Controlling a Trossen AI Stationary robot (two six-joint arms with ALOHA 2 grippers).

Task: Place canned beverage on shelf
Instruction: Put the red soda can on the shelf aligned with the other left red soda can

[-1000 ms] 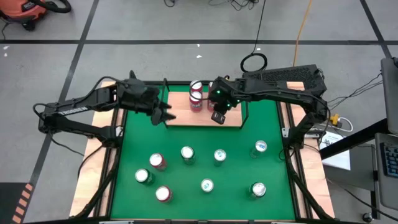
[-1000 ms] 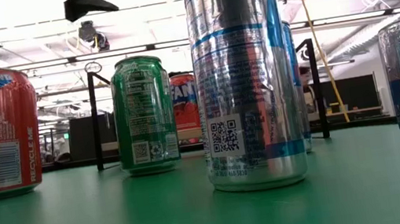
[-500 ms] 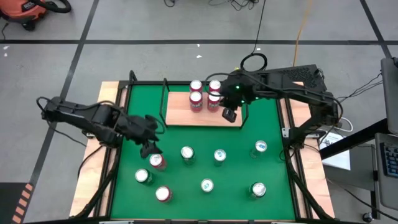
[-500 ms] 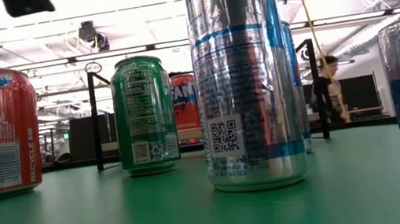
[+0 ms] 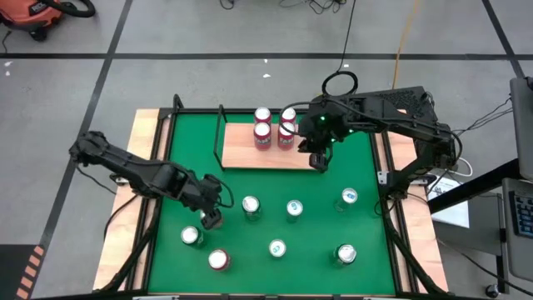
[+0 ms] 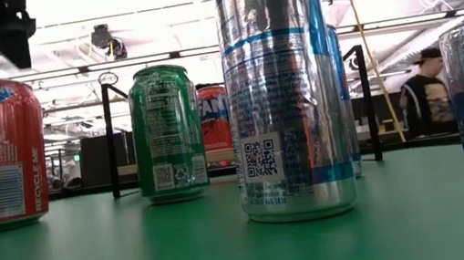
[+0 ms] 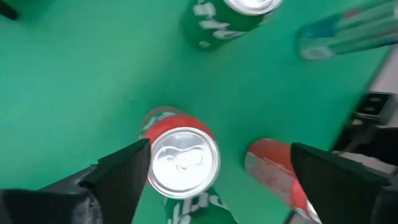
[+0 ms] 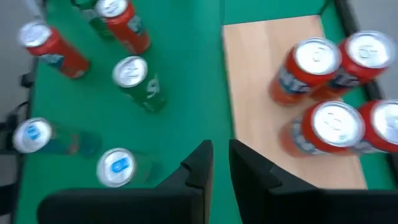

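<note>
Insp: Status, biggest first.

Me: Green mat [image 5: 333, 179] covers the table. Shelf [image 5: 241, 154] sits at the mat's far edge, wood board w/ black rails. Four cans on it, all bunched at the back: two red ones [image 5: 262, 138] and [image 5: 286, 135] in front, two more [image 5: 262, 116] and [image 5: 289, 115] just behind, touching or nearly so.

Insp: Loose cans?

Me: Eight on the mat, well apart from the shelf. Near my L side: red can [image 5: 211, 218], green can [image 5: 192, 237], another red [image 5: 218, 260]. Middle: [image 5: 251, 205], [image 5: 293, 207], [image 5: 276, 248]. R side: [image 5: 348, 197], [image 5: 346, 253].

Insp: Your grippers?

Me: Left gripper [image 5: 210, 215] hangs right over that red can [image 7: 183, 158], pointing down. Fingers [image 7: 121, 171] wide apart, one each side of the can top, not touching it. Right gripper [image 5: 318, 160] is above the shelf's R front corner, just beside the shelved cans. Its fingers [image 8: 202, 163] are together, nothing in them.

Insp: Anything beyond the table?

Me: Low view shows a person [image 6: 426, 101] in a dark top, far back in the room.
</note>
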